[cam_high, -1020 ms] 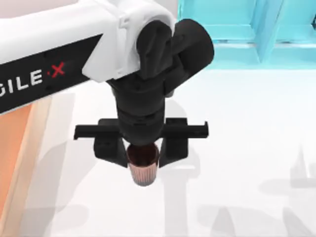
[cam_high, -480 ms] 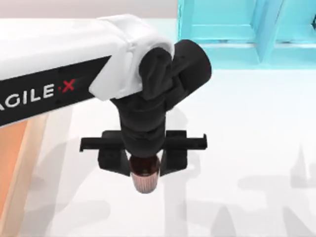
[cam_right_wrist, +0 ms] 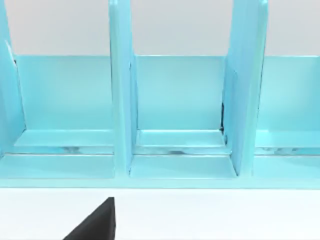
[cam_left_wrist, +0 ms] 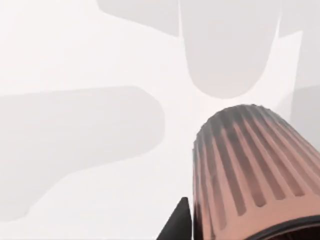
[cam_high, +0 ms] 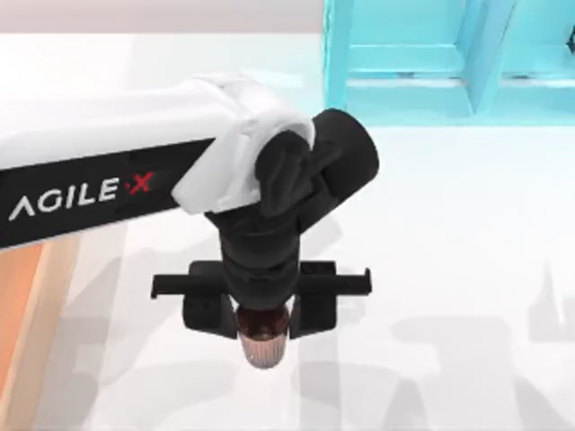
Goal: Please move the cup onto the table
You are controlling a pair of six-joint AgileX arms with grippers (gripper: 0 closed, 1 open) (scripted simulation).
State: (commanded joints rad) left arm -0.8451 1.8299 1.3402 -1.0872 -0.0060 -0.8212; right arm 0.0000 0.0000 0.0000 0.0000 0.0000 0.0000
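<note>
Your left gripper (cam_high: 261, 316) pinches the cup (cam_high: 264, 338) between its fingers, mouth up and nothing visible inside it, over the table (cam_high: 467, 260), nearer its left edge than its right. The wooden tray (cam_high: 18, 314) lies at that left edge, the cyan shelf (cam_right_wrist: 175, 115) along the far edge.

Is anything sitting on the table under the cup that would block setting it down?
Nothing visible does. The left end effector holds the cup over bare white table; beneath it the left wrist view shows just shadows.
</note>
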